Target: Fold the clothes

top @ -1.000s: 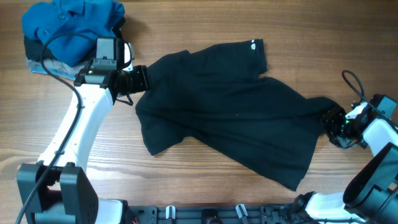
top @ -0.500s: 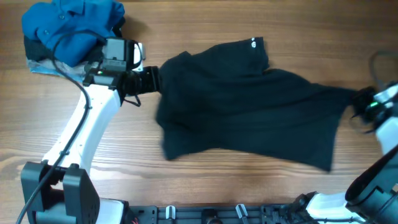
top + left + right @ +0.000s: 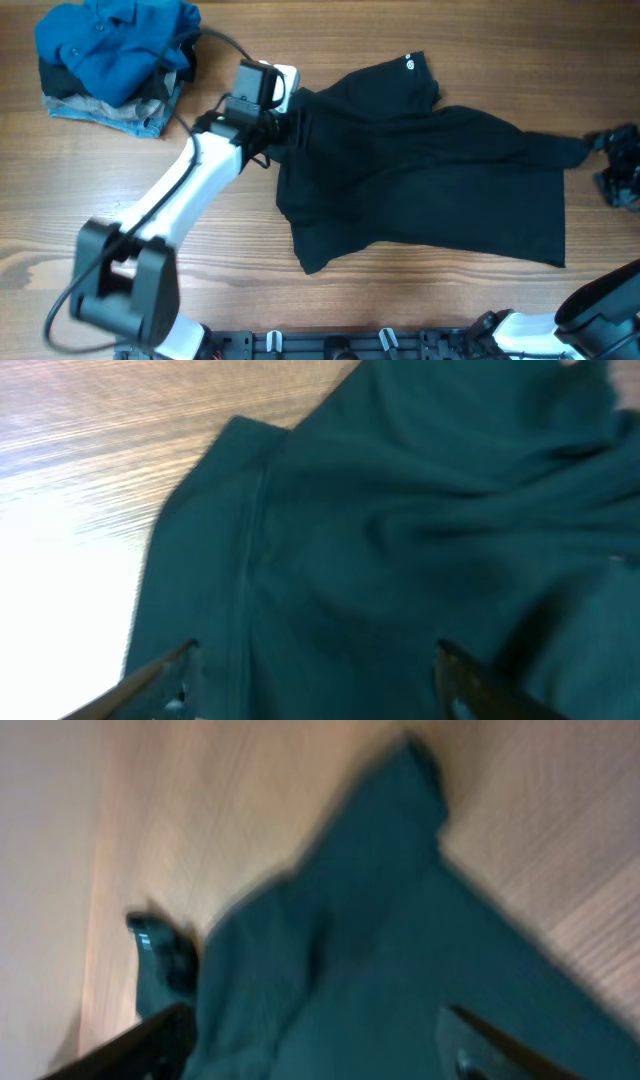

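Looking first at the right fingers (image 3: 160, 1040), we find them spread wide with nothing pinched. The right gripper (image 3: 610, 165) now sits just beside the corner of the black T-shirt (image 3: 420, 190), which it was dragging with open fingers a moment ago. The left gripper (image 3: 315, 660) also stands open, over the garment's left edge. Meanwhile the black T-shirt has slid rightward across the table (image 3: 400, 320) and lies stretched flatter, so we judge it nearly ready for a first fold.

The T-shirt (image 3: 420, 190) lies on the table (image 3: 100, 180), right of the garment heap (image 3: 110, 60).
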Controlling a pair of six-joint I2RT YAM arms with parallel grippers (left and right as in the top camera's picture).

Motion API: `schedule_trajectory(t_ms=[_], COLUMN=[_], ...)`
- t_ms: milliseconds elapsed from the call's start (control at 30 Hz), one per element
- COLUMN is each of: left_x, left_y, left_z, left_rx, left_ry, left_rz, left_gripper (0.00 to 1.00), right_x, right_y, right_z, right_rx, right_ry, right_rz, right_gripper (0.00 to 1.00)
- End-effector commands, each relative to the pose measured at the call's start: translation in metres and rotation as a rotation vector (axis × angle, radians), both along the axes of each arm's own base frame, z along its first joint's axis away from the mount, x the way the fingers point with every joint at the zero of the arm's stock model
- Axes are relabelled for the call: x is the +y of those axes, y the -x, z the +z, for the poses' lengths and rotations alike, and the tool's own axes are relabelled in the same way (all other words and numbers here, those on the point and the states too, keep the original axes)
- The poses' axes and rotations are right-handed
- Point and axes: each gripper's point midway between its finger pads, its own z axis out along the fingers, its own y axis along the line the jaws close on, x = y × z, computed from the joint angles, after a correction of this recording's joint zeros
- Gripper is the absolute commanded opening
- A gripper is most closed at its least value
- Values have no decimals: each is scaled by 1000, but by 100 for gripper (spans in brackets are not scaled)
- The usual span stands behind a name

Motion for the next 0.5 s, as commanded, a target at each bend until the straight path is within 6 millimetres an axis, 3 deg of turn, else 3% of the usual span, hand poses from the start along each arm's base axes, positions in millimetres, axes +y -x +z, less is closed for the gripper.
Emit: schedule_trajectory(t_ms=[0, 100, 267, 367, 467], left_x=[-3, -3, 8, 29, 38], left_y=[-1, -1, 2, 0, 3], left_z=[-48, -73, -102, -111, -113], left_rx=[72, 115, 165, 182, 203], left_ry=[-39, -54, -116, -189, -205], left_rz=[-34, -33, -1, 105, 128], left_gripper=[64, 47, 26, 22, 23], right_x=[25, 31, 38, 29, 20], right_y=[28, 56, 98, 123, 131], right_z=[-8, -26, -55, -78, -97], right_rx=[139, 304, 517, 635, 648], right_ry=[-31, -1, -1, 58, 97], right_rz=[47, 56, -10, -104, -168], right_gripper=[75, 67, 75, 80, 81])
